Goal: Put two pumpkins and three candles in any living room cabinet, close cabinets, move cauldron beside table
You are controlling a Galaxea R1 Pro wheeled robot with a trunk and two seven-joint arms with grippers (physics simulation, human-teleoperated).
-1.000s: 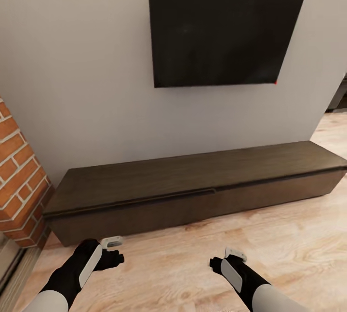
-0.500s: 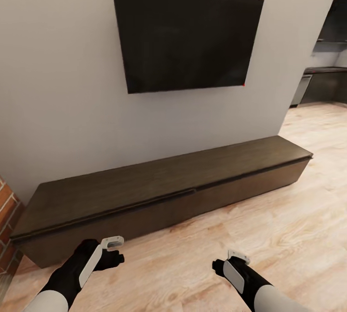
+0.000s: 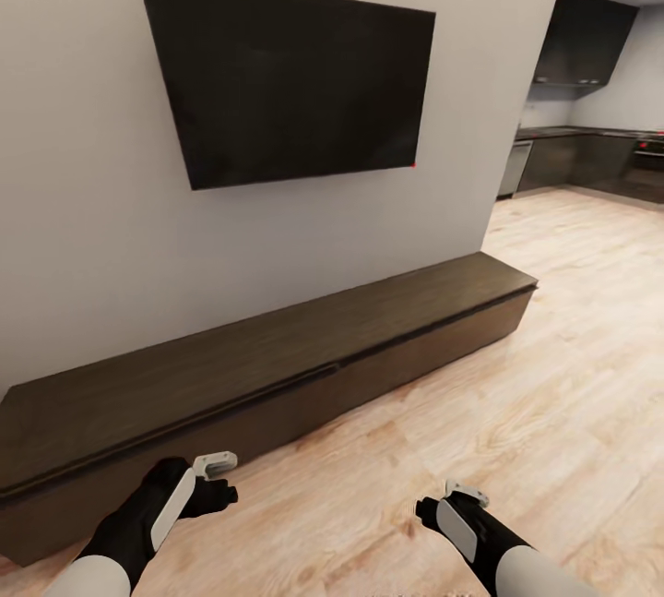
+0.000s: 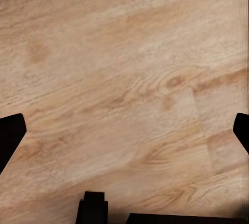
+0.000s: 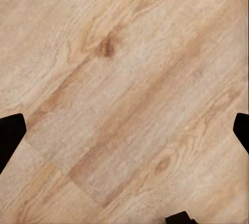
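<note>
Both sets of jaws hang apart and empty over the wood floor (image 3: pixel 516 412) — ahead, the cabinet (image 3: pixel 277 366) sits closed; pumpkins, candles, cauldron likely remain.

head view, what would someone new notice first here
The big black wall-mounted screen on the grey wall draws the eye first. Below it runs the cabinet, a long, low dark-brown unit on the pale wood floor with its drawers shut. In the foreground the left gripper and right gripper hang empty over the floor, and a dark kitchen opens at the far right.
</note>
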